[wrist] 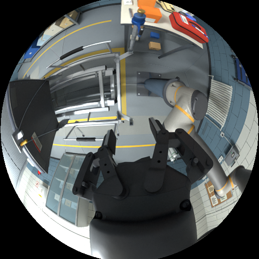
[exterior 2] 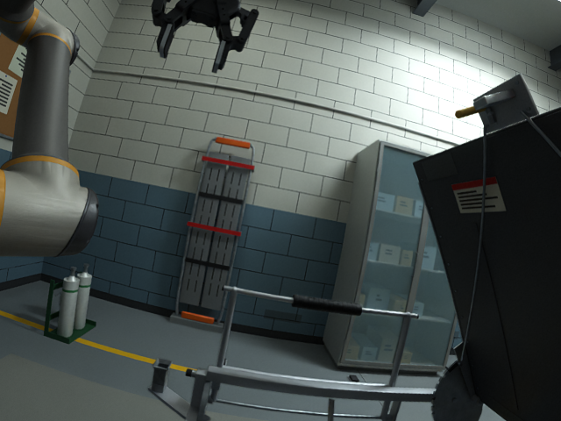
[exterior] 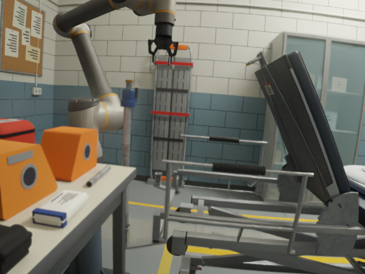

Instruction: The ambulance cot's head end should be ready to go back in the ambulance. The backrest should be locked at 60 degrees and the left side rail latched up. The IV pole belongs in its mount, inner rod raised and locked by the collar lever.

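The cot's head end fills the right of the room, its dark backrest (exterior: 300, 120) raised steeply, with an orange-tipped release handle (exterior 2: 480, 106) at its top. Side rails with black grips (exterior: 238, 168) stand up along the frame (exterior: 240, 237). The IV pole (exterior: 127, 120) stands upright beside the table, a blue collar (exterior: 129, 97) near its top. A short grey rod (exterior: 98, 175) lies on the table. My gripper (exterior: 163, 55) hangs open and empty, high over the floor and well away from the cot (exterior 2: 195, 43) (wrist: 133, 135).
The table's edge (exterior: 90, 207) is nearest, with two orange boxes (exterior: 69, 151), a red case (exterior: 16, 130) and a white-and-blue box (exterior: 60, 207) on it. A folded stretcher (exterior: 171, 114) leans on the wall, beside a glass cabinet (exterior 2: 389, 258). Gas cylinders (exterior 2: 74, 301) stand by the wall.
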Controlling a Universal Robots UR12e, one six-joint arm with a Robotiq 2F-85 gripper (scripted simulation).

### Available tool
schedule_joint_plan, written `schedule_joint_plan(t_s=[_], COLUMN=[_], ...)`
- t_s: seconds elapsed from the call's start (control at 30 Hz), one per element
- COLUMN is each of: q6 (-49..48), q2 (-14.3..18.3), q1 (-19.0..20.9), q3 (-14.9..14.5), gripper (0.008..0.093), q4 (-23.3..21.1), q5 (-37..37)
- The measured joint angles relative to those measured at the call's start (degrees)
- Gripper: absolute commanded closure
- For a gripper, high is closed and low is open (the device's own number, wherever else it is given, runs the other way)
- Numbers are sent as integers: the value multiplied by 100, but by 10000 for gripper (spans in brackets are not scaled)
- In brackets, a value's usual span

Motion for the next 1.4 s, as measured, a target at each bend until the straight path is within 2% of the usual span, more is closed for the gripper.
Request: schedule_joint_plan(t_s=[0.47, 1.03, 1.2, 1.4], q6=[1352, 1572, 1173, 81], q2=[0, -4, -31, 10], q1=[0, -33, -427, -1523], q3=[0, 1, 10, -5], gripper=[334, 334, 334, 334], q4=[0, 2, 19, -9], q5=[0, 1, 1, 0])
